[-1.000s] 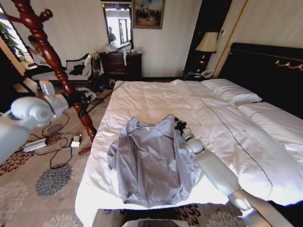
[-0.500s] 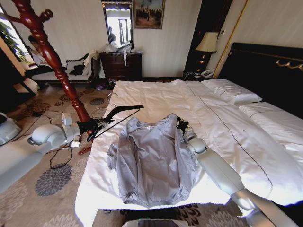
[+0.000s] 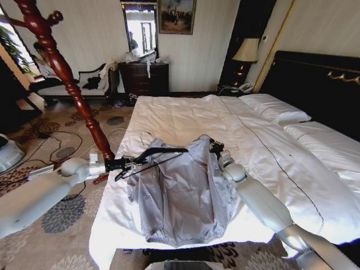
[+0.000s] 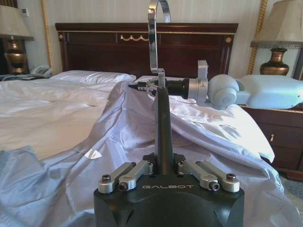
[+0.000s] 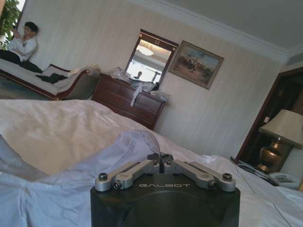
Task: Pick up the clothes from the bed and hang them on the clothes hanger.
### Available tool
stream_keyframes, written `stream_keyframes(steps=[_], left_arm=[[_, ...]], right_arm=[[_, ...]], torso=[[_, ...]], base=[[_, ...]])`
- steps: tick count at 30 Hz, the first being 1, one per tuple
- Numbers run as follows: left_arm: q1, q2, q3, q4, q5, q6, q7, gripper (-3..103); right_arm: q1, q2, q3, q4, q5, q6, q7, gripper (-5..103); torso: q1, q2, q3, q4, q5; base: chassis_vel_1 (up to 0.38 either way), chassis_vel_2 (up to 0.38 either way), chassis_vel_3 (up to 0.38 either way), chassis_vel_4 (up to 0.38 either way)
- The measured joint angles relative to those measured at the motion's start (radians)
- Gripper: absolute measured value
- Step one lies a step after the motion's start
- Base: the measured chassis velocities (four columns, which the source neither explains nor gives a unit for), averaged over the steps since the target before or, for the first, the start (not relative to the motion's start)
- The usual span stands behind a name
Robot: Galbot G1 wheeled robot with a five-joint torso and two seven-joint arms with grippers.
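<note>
The clothes, a light grey-blue jacket (image 3: 180,194), lie spread near the foot of the white bed (image 3: 185,112). My right gripper (image 3: 213,147) is shut on the jacket's collar edge and holds it raised off the sheet; the pinched fabric (image 5: 130,144) bunches just ahead of that gripper (image 5: 160,158). My left gripper (image 3: 119,164) is shut on the black clothes hanger (image 3: 160,154), held level over the jacket's collar with its silver hook (image 3: 145,136) pointing away. In the left wrist view the hanger (image 4: 164,132) rises from the left gripper (image 4: 164,166) toward the right gripper (image 4: 142,86) and the lifted jacket (image 4: 118,142).
A reddish-brown coat stand (image 3: 62,67) leans up at the bed's left side. Cables and a power strip (image 3: 67,169) lie on the patterned carpet. A dark dresser (image 3: 145,76) and a lamp (image 3: 246,53) stand by the far wall. The black headboard (image 3: 315,79) is at right.
My left arm swung the hanger from beside the coat stand rightward to over the jacket's collar. The right gripper kept its hold, with the collar edge a little higher.
</note>
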Motion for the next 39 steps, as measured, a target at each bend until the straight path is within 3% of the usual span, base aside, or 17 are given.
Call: stream_keyframes(steps=[4, 16, 27, 36, 39], left_arm=[[-0.017, -0.046, 0.018, 0.052, 0.035, -0.004, 0.021, 16], [-0.039, -0.185, 0.067, 0.155, 0.09, -0.006, 0.024, 16], [-0.079, -0.331, 0.11, 0.267, 0.109, -0.005, 0.023, 16], [-0.097, -0.4, 0.132, 0.321, 0.127, -0.011, 0.026, 16], [-0.136, -0.464, 0.159, 0.387, 0.131, -0.022, 0.029, 16]], right_arm=[[0.004, -0.009, -0.013, 0.025, 0.018, -0.004, 0.0, 0], [-0.006, -0.071, -0.022, 0.099, 0.069, -0.006, -0.005, 0], [-0.036, -0.128, -0.015, 0.168, 0.128, -0.019, 0.003, 0], [-0.044, -0.153, -0.009, 0.194, 0.153, -0.025, 0.009, 0], [-0.045, -0.17, -0.005, 0.224, 0.175, -0.036, 0.015, 0]], torso=[[0.0, 0.0, 0.0, 0.0008, 0.0001], [0.0, 0.0, 0.0, 0.0002, 0.0001], [0.0, 0.0, 0.0, 0.0, 0.0001], [0.0, 0.0, 0.0, 0.0002, 0.0], [0.0, 0.0, 0.0, 0.0, 0.0002]], base=[[0.0, 0.0, 0.0, 0.0], [0.0, 0.0, 0.0, 0.0], [0.0, 0.0, 0.0, 0.0], [0.0, 0.0, 0.0, 0.0], [0.0, 0.0, 0.0, 0.0]])
